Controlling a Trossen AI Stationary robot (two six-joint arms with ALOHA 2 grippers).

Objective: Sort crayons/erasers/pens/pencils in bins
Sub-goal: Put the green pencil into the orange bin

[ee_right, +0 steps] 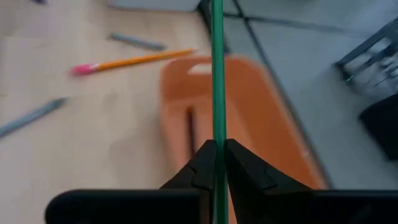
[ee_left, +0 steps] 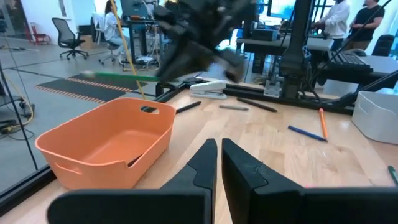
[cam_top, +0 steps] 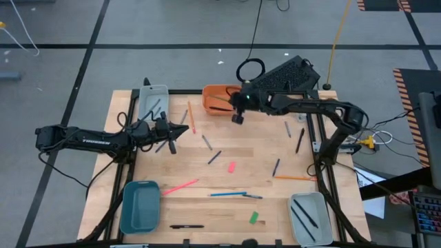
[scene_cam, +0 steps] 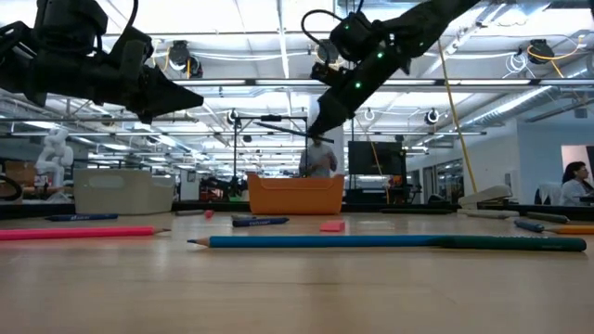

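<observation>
My right gripper (cam_top: 238, 117) hangs over the right end of the orange bin (cam_top: 219, 100), shut on a long green pencil (ee_right: 216, 74). A dark stick lies in that bin. My left gripper (cam_top: 171, 138) hovers above the table's far left part, shut with nothing between its fingers (ee_left: 219, 155). Loose on the table lie pencils, among them a pink one (cam_top: 180, 186), a blue one (cam_top: 227, 194) and an orange one (cam_top: 295, 178). A pink eraser (cam_top: 231, 167), a green eraser (cam_top: 253, 218) and dark pens (cam_top: 186, 226) lie there too. My right gripper pinches the green pencil's shaft (ee_right: 216, 134) between its two fingers, near one end. The fingers come from above and lie across it. The pencil is lifted clear and about level (scene_cam: 278, 125), with its long free part reaching out over the orange bin.
A pale grey bin (cam_top: 153, 102) with dark sticks stands at the far left. A teal bin (cam_top: 140, 205) stands at the near left and another pale bin (cam_top: 308, 215) with pens at the near right. A black frame rims the table.
</observation>
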